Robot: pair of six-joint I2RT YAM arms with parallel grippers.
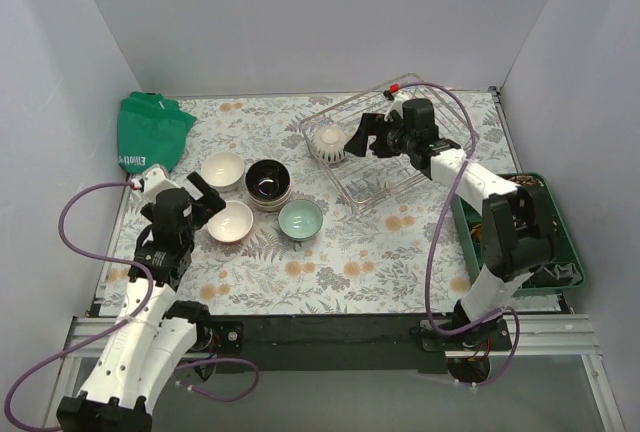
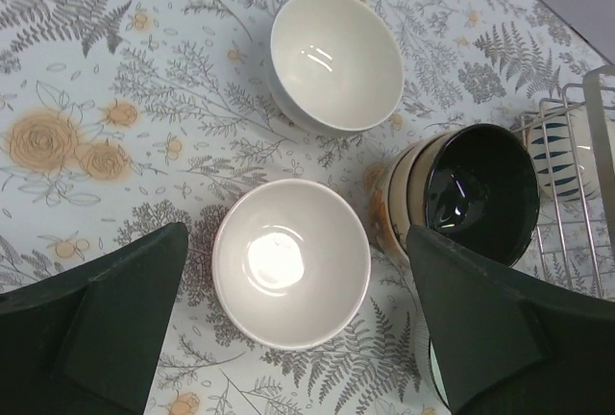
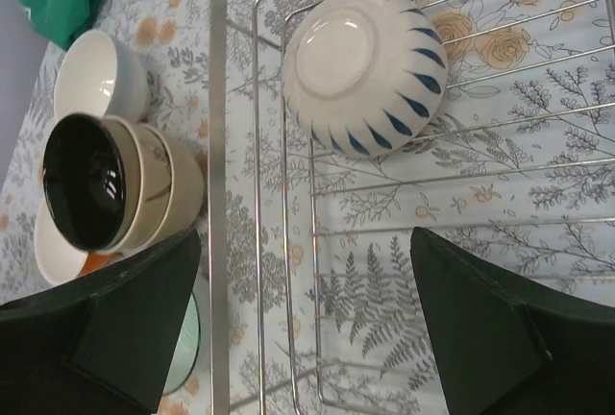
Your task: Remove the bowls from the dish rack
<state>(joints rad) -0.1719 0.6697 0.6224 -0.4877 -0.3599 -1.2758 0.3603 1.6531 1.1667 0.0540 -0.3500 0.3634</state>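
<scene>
Left end effector (image 2: 293, 242) and right end effector (image 3: 306, 242) both spread empty; stacked bowls (image 3: 178, 184) under the black bowl (image 3: 82, 180) mostly hidden.

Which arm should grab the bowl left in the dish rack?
Right. The right gripper hangs open beside the blue-patterned bowl inside the dish rack; the left gripper sits far off above the unloaded bowls.

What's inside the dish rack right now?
One bowl, white with blue teardrop marks, tipped over with its base toward the right wrist camera. No other bowl shows in the dish rack. The bowl's inside, and anything beneath it, is covered.
</scene>
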